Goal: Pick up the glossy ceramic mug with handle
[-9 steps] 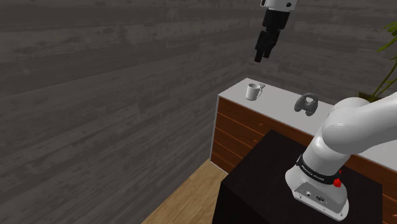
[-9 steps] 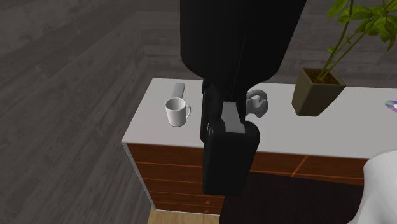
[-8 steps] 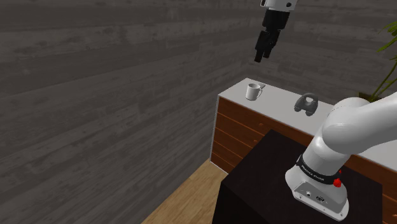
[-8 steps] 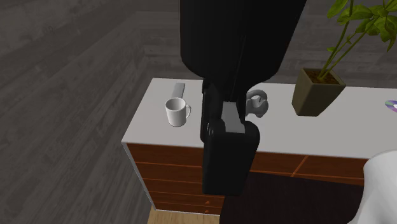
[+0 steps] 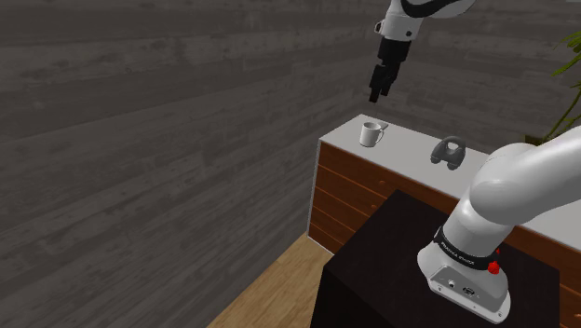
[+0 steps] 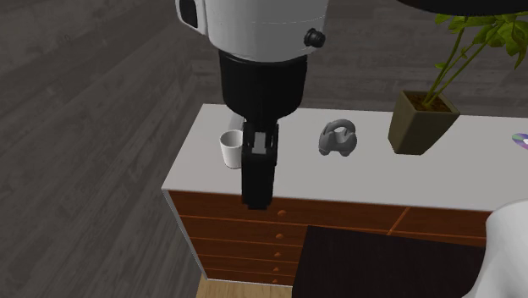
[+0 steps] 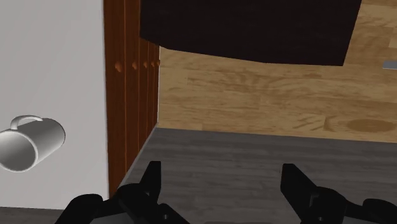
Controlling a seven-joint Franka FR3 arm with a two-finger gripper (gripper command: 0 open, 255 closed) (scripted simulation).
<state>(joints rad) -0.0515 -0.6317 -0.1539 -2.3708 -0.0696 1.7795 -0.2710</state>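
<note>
No readable text (arm marking [image 5: 459, 252] too small)

Gripper [image 5: 375, 93]: brought lower, closer to the white mug [image 5: 371, 134]. In the second exterior view, carried away from the camera toward the mug. Mug's handle now covered by it. Grey looped object [image 6: 338, 139] beside the mug now uncovered.
</note>
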